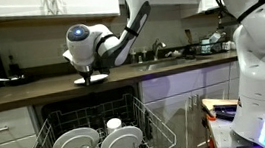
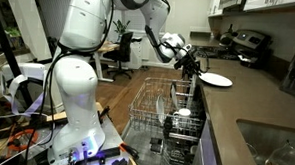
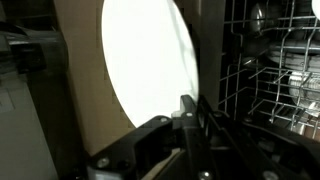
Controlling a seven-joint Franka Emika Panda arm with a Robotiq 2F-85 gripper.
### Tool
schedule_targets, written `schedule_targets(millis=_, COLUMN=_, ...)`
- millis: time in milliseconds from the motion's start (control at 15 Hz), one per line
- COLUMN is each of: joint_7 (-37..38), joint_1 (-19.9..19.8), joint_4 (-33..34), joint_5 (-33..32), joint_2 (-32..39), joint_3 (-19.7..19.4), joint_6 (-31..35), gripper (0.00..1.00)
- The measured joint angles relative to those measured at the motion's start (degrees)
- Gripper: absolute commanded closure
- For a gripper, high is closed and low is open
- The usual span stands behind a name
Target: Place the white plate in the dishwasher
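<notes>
My gripper is shut on the rim of the white plate, which lies roughly level at the counter's front edge, above the open dishwasher. In an exterior view the white plate sticks out over the countertop from my gripper, with the pulled-out wire rack below. In the wrist view the white plate fills the middle as a bright oval, its edge pinched in my gripper. Rack wires show to the right.
Two other white plates and a small white cup stand in the rack. The dark countertop runs above white drawers. A sink and a stove sit along the counter. The robot's base stands beside the rack.
</notes>
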Motion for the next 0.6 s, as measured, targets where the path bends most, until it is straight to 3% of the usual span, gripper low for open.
schedule_targets(millis=467, joint_7=0.00, joint_1=0.07, joint_4=0.01, joint_5=0.00, joint_2=-0.01, joint_3=0.89, joint_6=0.00, gripper=0.92)
schedule_targets(millis=600, joint_7=0.00, joint_1=0.07, joint_4=0.01, joint_5=0.00, joint_2=-0.01, joint_3=1.10, joint_6=0.00, gripper=0.82)
